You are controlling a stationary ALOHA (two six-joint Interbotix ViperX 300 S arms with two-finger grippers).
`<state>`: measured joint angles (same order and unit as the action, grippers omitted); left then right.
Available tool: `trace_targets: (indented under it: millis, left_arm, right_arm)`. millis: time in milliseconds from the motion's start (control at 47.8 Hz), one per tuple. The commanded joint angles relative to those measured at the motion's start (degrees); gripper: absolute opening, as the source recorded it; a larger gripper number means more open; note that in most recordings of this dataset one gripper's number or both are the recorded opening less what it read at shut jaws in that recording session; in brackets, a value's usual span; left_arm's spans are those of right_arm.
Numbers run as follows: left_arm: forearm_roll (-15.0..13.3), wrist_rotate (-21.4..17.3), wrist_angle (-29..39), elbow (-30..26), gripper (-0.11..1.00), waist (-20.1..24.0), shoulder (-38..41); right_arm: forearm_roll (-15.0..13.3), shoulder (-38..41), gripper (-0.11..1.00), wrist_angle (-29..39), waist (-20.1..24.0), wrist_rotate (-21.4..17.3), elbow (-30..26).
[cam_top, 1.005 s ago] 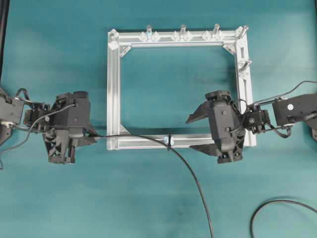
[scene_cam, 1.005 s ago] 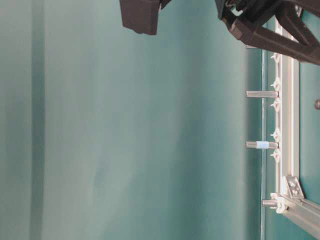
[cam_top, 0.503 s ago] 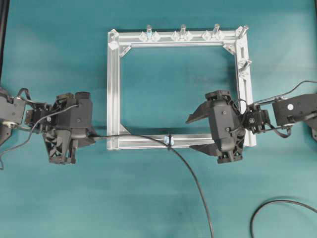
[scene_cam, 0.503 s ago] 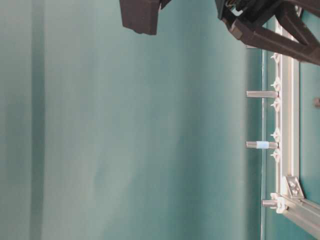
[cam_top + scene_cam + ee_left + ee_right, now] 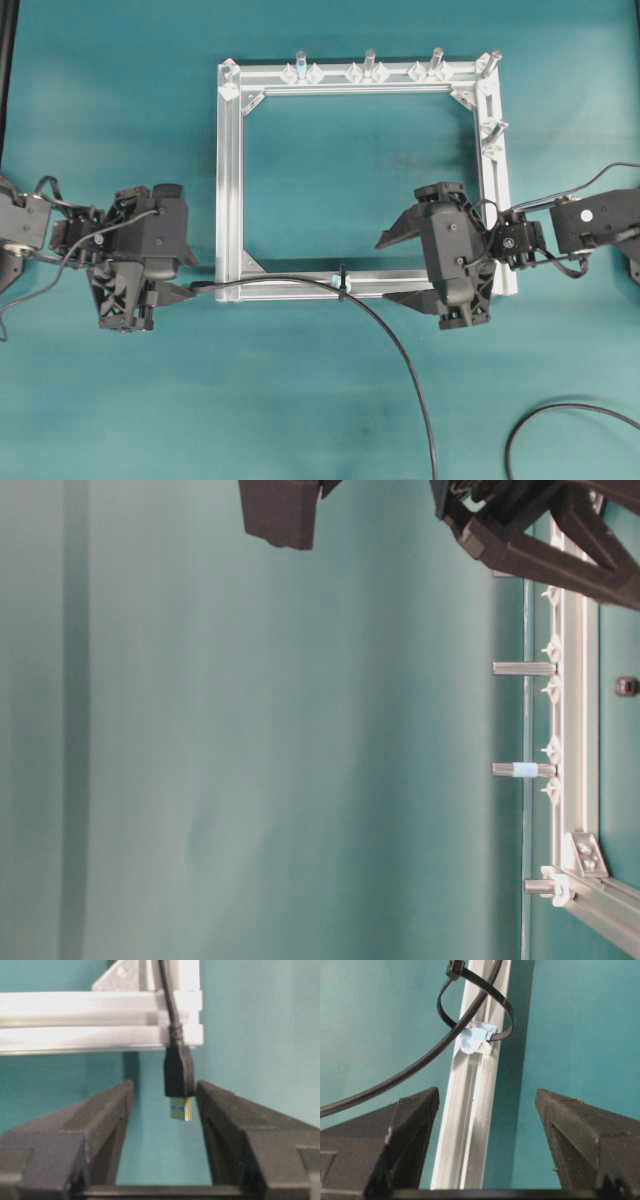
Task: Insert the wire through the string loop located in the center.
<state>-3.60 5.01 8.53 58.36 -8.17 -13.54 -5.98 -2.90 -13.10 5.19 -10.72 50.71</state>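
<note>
Jaws apart, wire [image 5: 420, 1062] thru string loop [image 5: 475, 1007]

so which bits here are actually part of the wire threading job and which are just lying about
Part of the job:
- wire, already through the loop
- string loop
- left gripper, open around the plug
- silver frame carrying the loop

Just lying about:
- upright pegs
- second black cable
- right gripper, open, idle

Plain teal on the counter [image 5: 120, 110], unpatterned, under a bright silver frame [image 5: 229, 180] with silver pegs [image 5: 369, 62]. Glossy black along the wire [image 5: 400, 362], its plug [image 5: 178, 1074] black with a yellowish-gold tip and a blue inset. Black for the string loop [image 5: 475, 1007] over a pale-blue scrap [image 5: 476, 1037]; matte black on both the left gripper [image 5: 160, 1130] and the right gripper [image 5: 487, 1130].
</note>
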Motion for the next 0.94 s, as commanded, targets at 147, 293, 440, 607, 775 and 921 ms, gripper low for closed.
trace_targets:
  millis: [147, 293, 440, 607, 775, 921]
  left_arm:
    - [0.62, -2.99, -0.18, -1.58, 0.5, 0.44, -5.98]
    - [0.62, -5.27, -0.18, -1.58, 0.49, 1.76, -8.53]
    - [0.62, -6.24, -0.53, -1.49, 0.49, 3.6, -10.46]
    - [0.53, -7.38, -0.62, -1.14, 0.49, 5.01, -12.57]
    - [0.62, -8.17, -0.62, -0.79, 0.49, 5.62, -14.15]
    - [0.53, -8.26, -0.62, 0.0, 0.49, 6.33, -15.56]
  right_arm:
    - [-0.09, -4.04, 0.78, -0.35, 0.18, 0.0, -0.35]
    - [-0.09, -6.06, 0.78, -0.26, 0.18, 0.0, 0.0]
    - [-0.09, -7.47, 0.78, -0.26, 0.18, 0.0, 0.18]
    - [-0.09, -9.49, 0.78, -0.26, 0.09, 0.0, 0.7]
    - [-0.09, -11.95, 0.78, -0.35, -0.18, 0.0, 2.11]
    - [0.0, -13.97, 0.78, -0.26, -0.62, 0.0, 3.43]
